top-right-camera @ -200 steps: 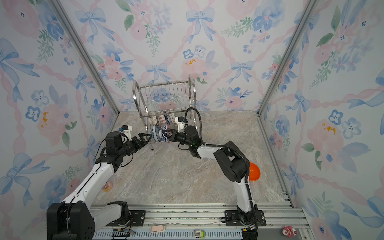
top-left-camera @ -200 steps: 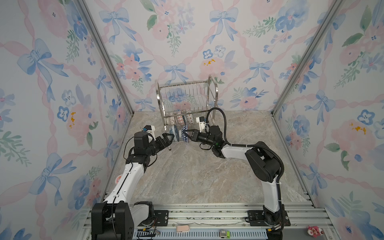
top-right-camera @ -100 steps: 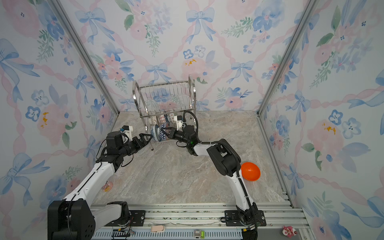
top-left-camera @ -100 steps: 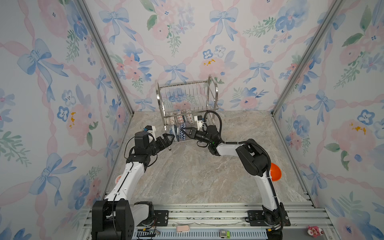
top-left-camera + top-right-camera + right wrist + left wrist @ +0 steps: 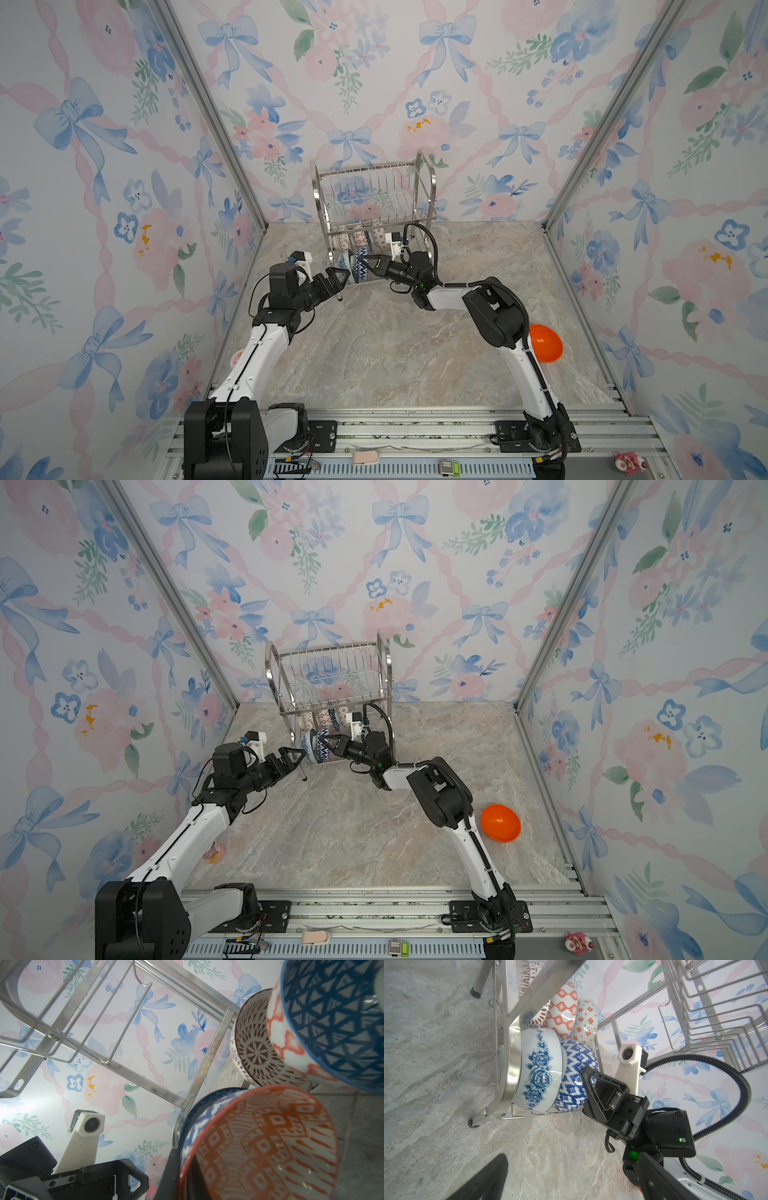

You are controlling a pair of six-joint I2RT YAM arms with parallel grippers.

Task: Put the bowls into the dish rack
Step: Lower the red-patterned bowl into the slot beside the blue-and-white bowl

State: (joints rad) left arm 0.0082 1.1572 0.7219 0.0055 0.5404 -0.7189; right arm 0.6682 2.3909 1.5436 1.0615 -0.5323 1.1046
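Since a second ago your right arm (image 5: 494, 316) has pushed a little further to the left. It has swung off the plain orange bowl (image 5: 546, 343), which now shows open side up on the tabletop (image 5: 374, 357) near the right wall, well apart from everything else. Your left arm has not shifted.

The right claw (image 5: 371, 264) is pressed together on the rim of the zigzag bowl (image 5: 360, 270), blue and white outside and orange-red patterned inside. It holds the bowl on edge in the lower tier of the dish rack (image 5: 374, 195), at the front. In the left wrist view that bowl leans against the rose bowl (image 5: 538, 1070), which stands on edge against the rack's shiny side frame.

Behind those two, more bowls stand on edge in the same tier:
- an orange lattice bowl (image 5: 562, 1012) with a dark blue lattice inside, seen in the right wrist view
- a white bowl with small orange diamonds (image 5: 586, 1018)
- a brown-patterned bowl (image 5: 537, 1019), mostly hidden by the frame

The upper tier holds only bare wires.

Your left claw (image 5: 338, 279) is spread wide and holds nothing. In both top views it hovers just beside the rack's front left leg, pointing at the rose bowl without touching it.
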